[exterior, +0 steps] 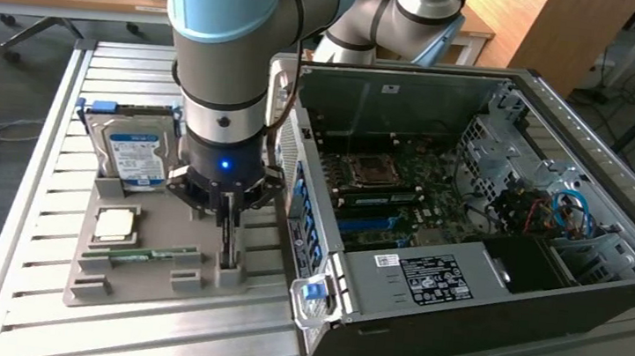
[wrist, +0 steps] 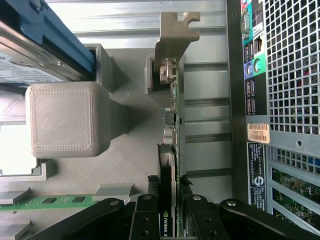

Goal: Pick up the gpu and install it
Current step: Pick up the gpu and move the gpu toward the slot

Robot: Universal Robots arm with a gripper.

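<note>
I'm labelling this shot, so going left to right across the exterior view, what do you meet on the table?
Hard drive → gpu, standing upright with the gripper closed on it → open computer case.

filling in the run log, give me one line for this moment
tool: closed on gpu | gpu: on edge in grey holder | pc case: open, beside holder | install: not done
</note>
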